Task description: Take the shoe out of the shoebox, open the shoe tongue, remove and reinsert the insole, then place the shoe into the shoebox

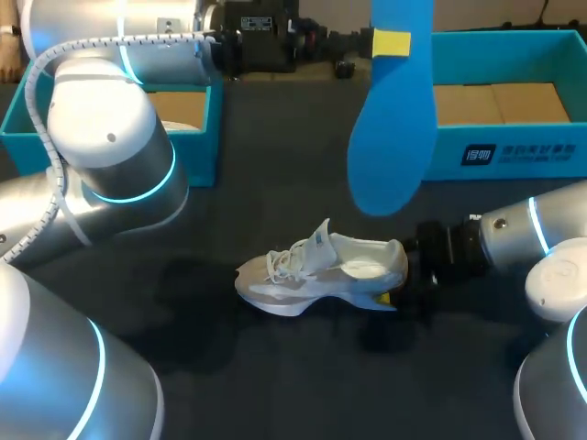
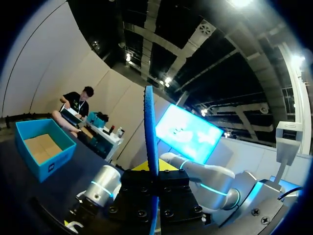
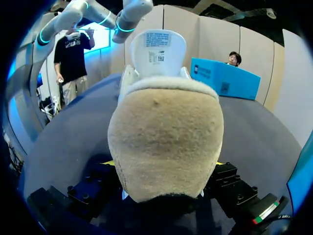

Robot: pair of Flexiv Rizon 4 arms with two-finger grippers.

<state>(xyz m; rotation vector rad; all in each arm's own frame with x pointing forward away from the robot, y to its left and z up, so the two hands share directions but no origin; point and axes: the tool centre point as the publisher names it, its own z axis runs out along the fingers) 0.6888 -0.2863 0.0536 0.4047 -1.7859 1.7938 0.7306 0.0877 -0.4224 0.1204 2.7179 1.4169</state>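
A white and grey shoe [image 1: 321, 270] lies on its sole in the middle of the dark table, toe toward my left side, tongue [image 1: 321, 240] pulled upright. My right gripper [image 1: 396, 280] is shut on the heel from both sides; in the right wrist view the tan heel lining [image 3: 166, 142] fills the space between the fingers. The blue insole [image 1: 394, 128] hangs in the air above and behind the shoe. My left gripper [image 1: 392, 43] is shut on its side edge. In the left wrist view the insole [image 2: 150, 132] stands edge-on out of the left gripper [image 2: 152, 181].
An open blue shoebox [image 1: 514, 147] with a cardboard floor stands at the back right. A second blue box part [image 1: 197, 128] sits at the back left, partly behind my left arm. Bare dark table lies in front of the shoe.
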